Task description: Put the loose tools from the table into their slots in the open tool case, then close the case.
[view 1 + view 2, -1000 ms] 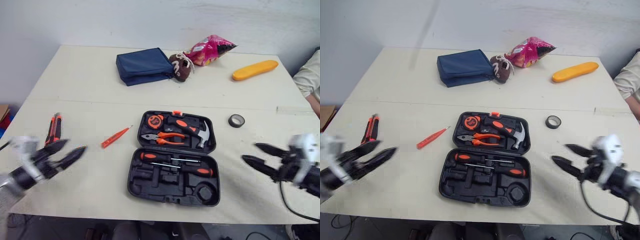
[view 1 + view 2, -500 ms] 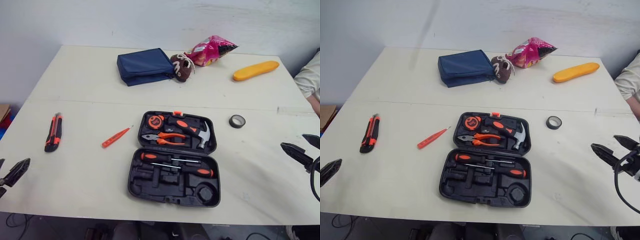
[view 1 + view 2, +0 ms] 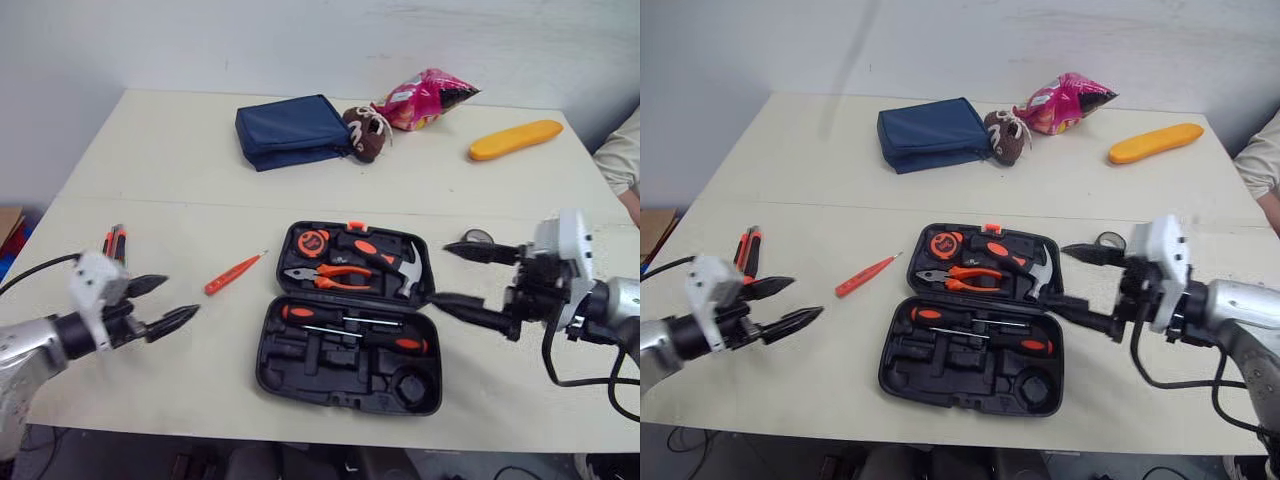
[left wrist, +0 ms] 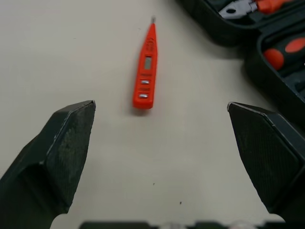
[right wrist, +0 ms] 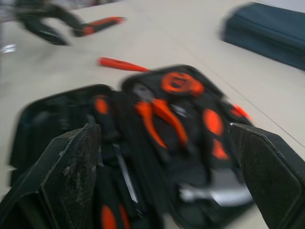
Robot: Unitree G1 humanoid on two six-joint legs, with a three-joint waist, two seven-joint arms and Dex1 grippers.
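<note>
So far nothing loose is stowed: the red tester pen (image 3: 232,273), knife (image 3: 745,248) and tape roll (image 3: 1110,240) lie on the surface (image 3: 200,170), outside the open case (image 3: 300,368). Left tool (image 3: 180,297) and right tool (image 3: 442,273) both gape, empty. Case not yet closed.

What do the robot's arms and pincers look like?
The left pincer and the right pincer each have two black, tapered, pointed fingers on a white boxy block. Behind it the forearms are silver-grey. A thin black cable leaves each wrist.
</note>
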